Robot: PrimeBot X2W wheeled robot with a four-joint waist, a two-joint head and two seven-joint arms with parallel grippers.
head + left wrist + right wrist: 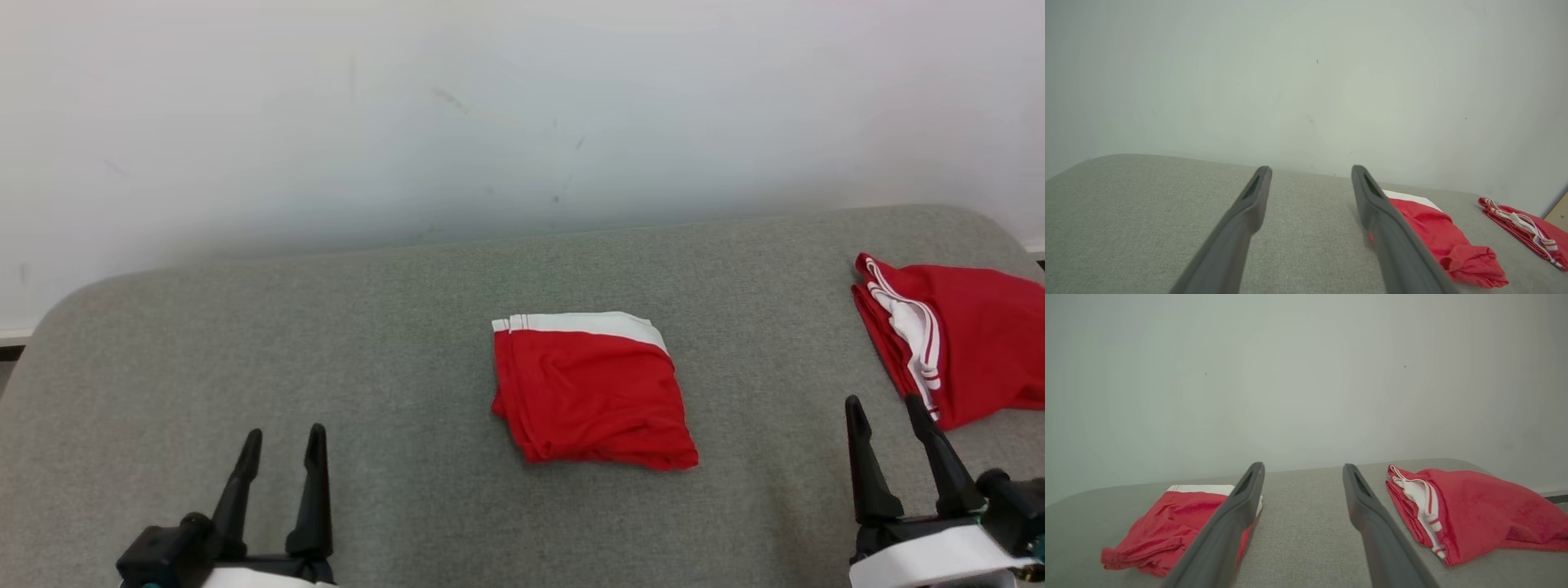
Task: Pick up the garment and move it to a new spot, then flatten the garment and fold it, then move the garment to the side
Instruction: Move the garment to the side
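Head view: the folded red garment (592,392) is found lying mid-surface on the grey padded table (245,327), apart from both claws. The left gripper (286,433) and right gripper (882,404) are spread wide and empty. A second red garment (971,343) is noted near the right gripper.

Left wrist view: the folded red garment is seen right of the parted fingers.

Right wrist view: the parted fingers are seen between both garments.

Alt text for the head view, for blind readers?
A folded red garment with a white band lies centred on a grey surface, a second red garment at its right edge. The left pincer and right pincer stand open, empty, at the bottom corners.
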